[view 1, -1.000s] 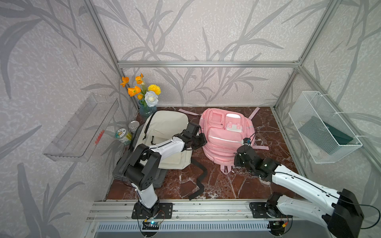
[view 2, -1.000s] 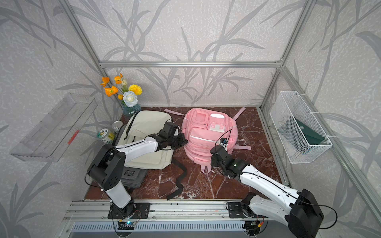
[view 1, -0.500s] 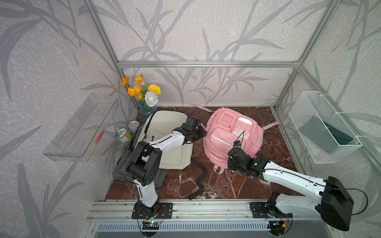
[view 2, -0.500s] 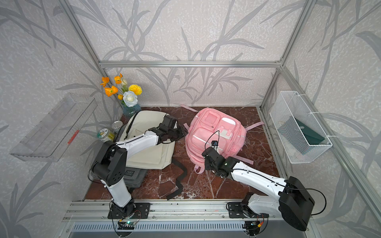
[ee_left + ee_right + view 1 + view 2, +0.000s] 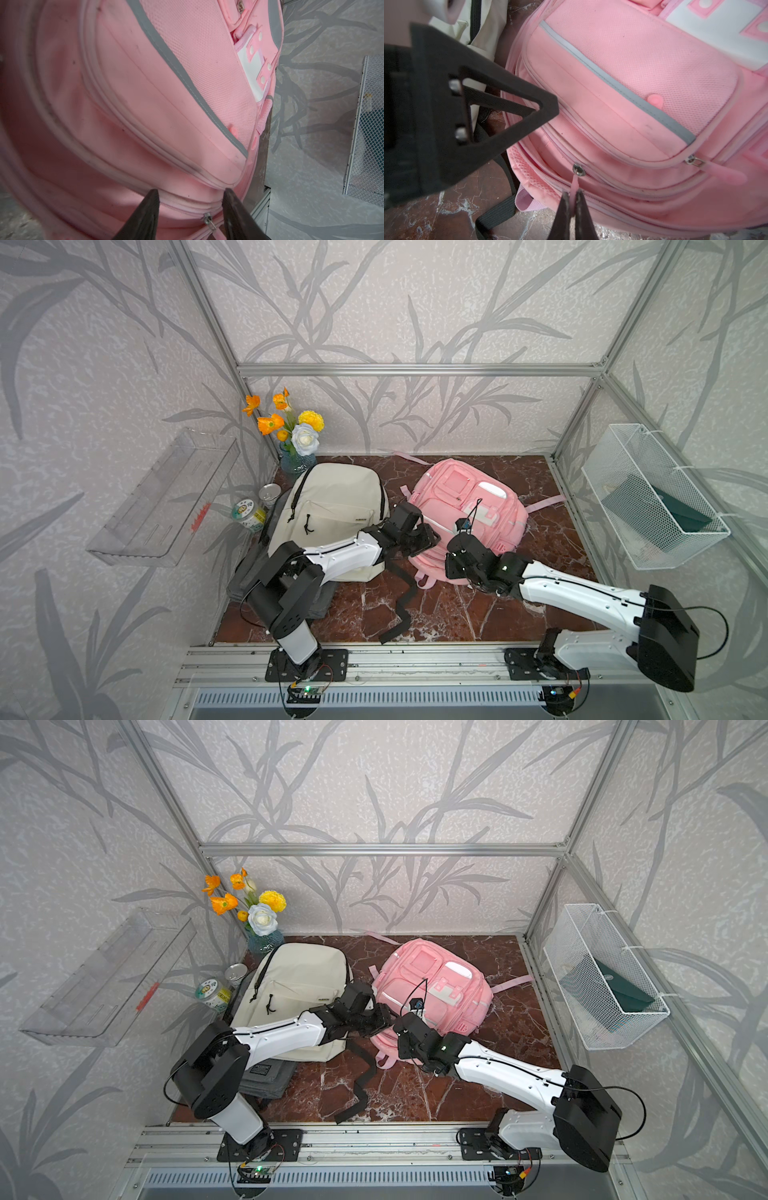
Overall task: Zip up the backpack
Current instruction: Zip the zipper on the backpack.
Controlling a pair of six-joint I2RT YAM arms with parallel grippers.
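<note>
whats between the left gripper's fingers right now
A stretch of the pink backpack zipper seam, with its metal slider close to one finger. The left gripper stands open astride it, pinching nothing. This shows in the left wrist view.

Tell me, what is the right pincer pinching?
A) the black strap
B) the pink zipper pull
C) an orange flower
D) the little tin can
B: in the right wrist view the right pincer is shut on the pink zipper pull, which hangs from a slider on the pink backpack.
</note>
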